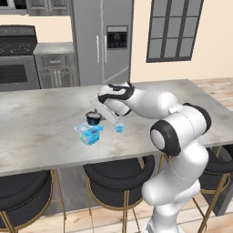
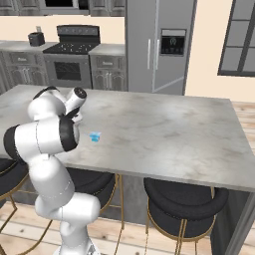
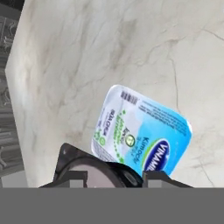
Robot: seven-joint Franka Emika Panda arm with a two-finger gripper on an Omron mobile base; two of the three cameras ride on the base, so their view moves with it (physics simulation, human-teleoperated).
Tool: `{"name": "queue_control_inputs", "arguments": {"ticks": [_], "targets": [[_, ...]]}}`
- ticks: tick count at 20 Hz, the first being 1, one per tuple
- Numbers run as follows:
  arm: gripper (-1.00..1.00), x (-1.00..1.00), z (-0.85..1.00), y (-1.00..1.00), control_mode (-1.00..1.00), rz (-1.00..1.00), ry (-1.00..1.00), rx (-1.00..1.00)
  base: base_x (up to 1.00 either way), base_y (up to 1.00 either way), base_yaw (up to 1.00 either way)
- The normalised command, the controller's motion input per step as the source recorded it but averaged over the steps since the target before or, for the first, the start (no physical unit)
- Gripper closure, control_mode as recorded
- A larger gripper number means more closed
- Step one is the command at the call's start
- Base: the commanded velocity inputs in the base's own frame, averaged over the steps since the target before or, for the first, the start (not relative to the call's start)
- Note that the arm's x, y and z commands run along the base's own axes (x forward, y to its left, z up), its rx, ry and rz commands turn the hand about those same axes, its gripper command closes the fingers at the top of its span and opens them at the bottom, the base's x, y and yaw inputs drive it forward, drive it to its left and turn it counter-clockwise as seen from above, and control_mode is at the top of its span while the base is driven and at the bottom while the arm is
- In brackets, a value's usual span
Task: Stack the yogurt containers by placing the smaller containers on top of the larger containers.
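Over the marble counter (image 1: 45,123), fingers (image 3: 72,177) clamp the black cup (image 1: 93,118), half hiding the blue pack (image 1: 89,134).

A long marble bench (image 1: 41,123) with black round stools (image 1: 116,175) on gold legs tucked beneath; behind it a steel fridge (image 1: 102,41), a dark oven range (image 1: 17,57), grey cabinets (image 1: 55,68) and a dark-framed window (image 1: 175,28)

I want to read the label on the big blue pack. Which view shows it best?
The hand view: the blue pack faces the camera top-on, printing visible. The left base view shows it small, under the black cup. In the right base view the arm hides it.
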Motion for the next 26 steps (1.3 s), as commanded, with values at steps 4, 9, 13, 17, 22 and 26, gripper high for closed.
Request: {"name": "queue_control_inputs", "arguments": {"ticks": [4,9,13,17,22,26], "targets": [[1.0,0.09,-0.17,0.11,-1.0,0.0,0.0,0.0,0.0,0.0,0.0],[1.0,0.13,-0.05,0.0,-1.0,0.0,-0.01,0.0,0.0,0.0,0.0],[1.0,0.04,-0.12,0.0,-1.0,0.0,-0.04,-0.01,0.0,0.0,0.0],[1.0,0.0,-0.21,0.0,-1.0,0.0,-0.06,-0.02,0.0,0.0,0.0],[1.0,0.0,-0.2,0.0,-1.0,0.0,-0.09,-0.05,0.0,0.0,0.0],[1.0,0.0,-0.11,0.0,-1.0,0.0,-0.08,-0.04,0.0,0.0,0.0]]}}
